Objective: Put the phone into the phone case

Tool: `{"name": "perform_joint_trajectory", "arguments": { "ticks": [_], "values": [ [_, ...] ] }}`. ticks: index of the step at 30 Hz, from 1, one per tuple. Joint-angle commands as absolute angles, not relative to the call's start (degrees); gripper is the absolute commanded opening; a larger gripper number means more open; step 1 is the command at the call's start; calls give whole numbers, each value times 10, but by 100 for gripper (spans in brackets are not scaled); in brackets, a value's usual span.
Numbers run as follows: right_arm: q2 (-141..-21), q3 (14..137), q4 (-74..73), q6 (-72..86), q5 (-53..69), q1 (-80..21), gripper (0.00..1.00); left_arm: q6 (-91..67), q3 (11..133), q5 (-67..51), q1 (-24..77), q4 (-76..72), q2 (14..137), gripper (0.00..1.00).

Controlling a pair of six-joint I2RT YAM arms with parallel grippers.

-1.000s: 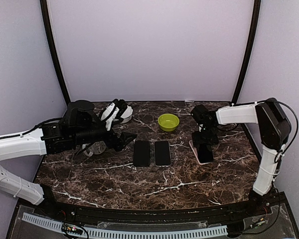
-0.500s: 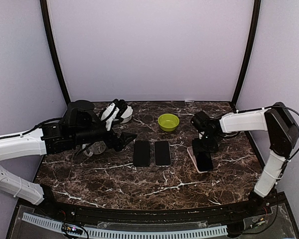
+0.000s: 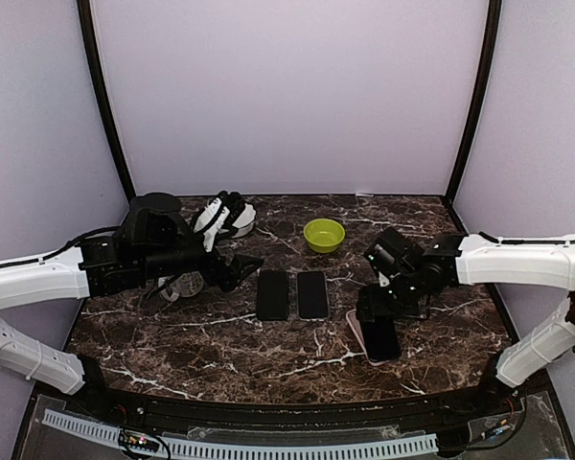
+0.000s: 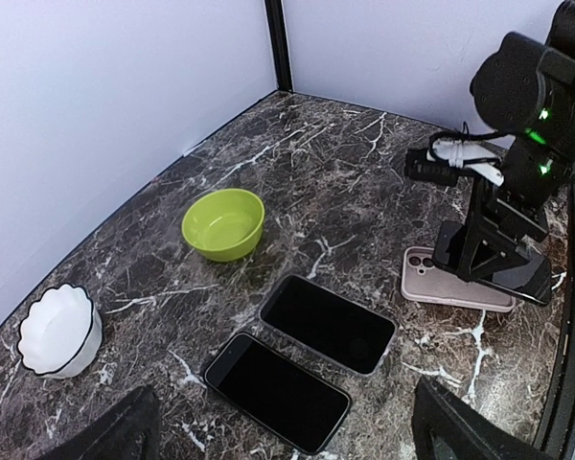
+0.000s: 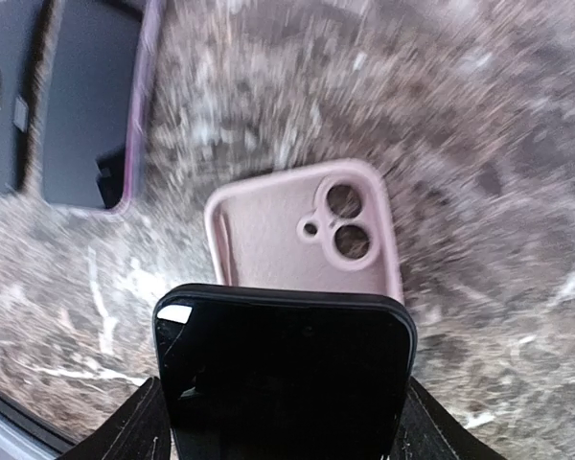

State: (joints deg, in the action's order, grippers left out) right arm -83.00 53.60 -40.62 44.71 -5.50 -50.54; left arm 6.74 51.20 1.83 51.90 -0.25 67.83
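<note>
pink case [image 5: 259, 251] partly behind phone [image 5: 283, 374]

- Table [image 3: 220, 345]: dark brown marble, white veins.
- Bowl [image 3: 323, 235]: lime green.
- Case [image 5: 302, 240]: pale pink.
- Phone [image 5: 283, 369]: glossy black.
- Left spare phone [image 3: 273, 294]: black.
- Right spare phone [image 3: 312, 294]: black, purplish edge.
- Dish [image 4: 59, 331]: white, dark rim.
- Left arm [image 3: 38, 278] and right arm [image 3: 517, 259]: white shells, black joints.
- Walls [image 3: 287, 96]: pale lilac.
</note>
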Motion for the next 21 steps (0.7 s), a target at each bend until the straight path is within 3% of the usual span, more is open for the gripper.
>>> {"name": "perform_joint_trajectory", "arguments": {
  "ticks": [1, 8, 15, 21],
  "values": [
    [-770, 552, -366, 432, -109, -503, 31, 69, 506, 11, 516, -3, 673, 93],
    [-685, 385, -63, 261, -126, -503, 28, 73, 499, 8, 516, -8, 676, 93],
    [-649, 291, 58, 227, -143, -501, 9, 76, 494, 5, 516, -16, 684, 93],
    [-662, 259, 72, 236, -149, -500, 2, 76, 497, 2, 516, -12, 692, 93]
  ]
}}
